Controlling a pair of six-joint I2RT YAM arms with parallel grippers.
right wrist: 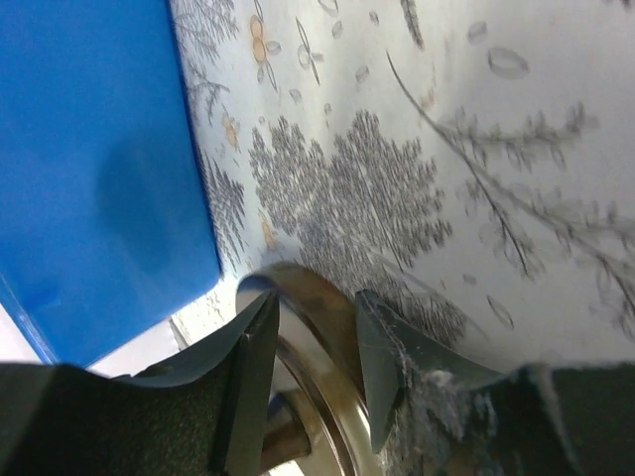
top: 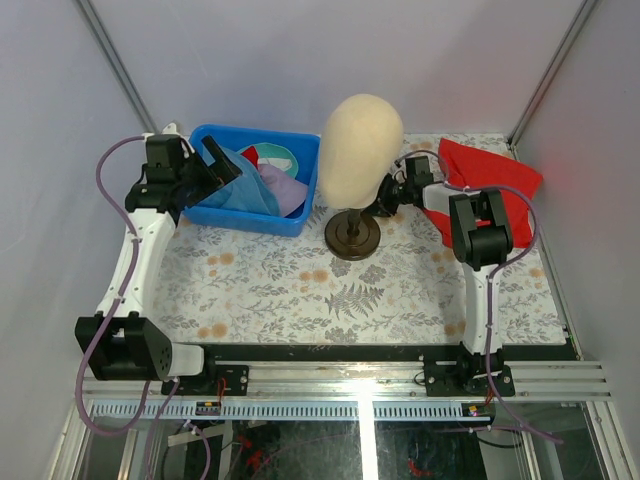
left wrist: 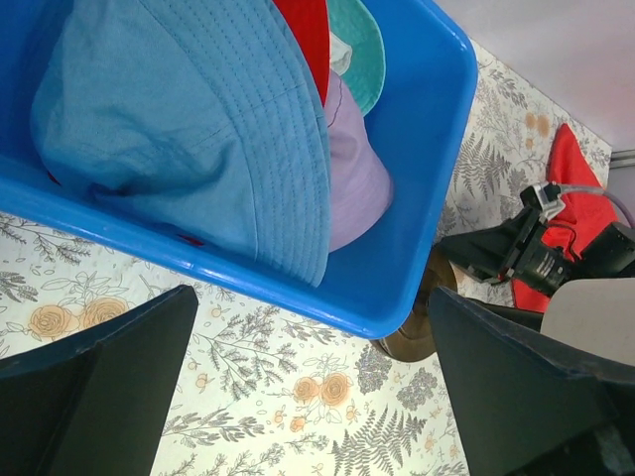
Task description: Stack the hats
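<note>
Hats, namely blue hat [left wrist: 179, 129], red hat [left wrist: 308, 30], lilac hat [left wrist: 352, 169] and teal hat [left wrist: 359, 40], heaped loose in blue bin [left wrist: 417, 198], tabletop [top: 300, 290] far-left corner. No tidy stack yet; judged all four still to do. Left gripper [top: 205, 172] wide, empty, over bin's near rim. Right gripper [right wrist: 316, 317] part-way apart astride stand base [top: 352, 240]; grip unclear.

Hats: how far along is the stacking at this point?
Done: nothing; the blue hat, red hat, lilac hat and teal hat lie jumbled in the bin. In hand: left end effector hangs open over the blue hat, holding nothing; right end effector straddles the stand base under the bare mannequin head. Left: all the stacking.
</note>
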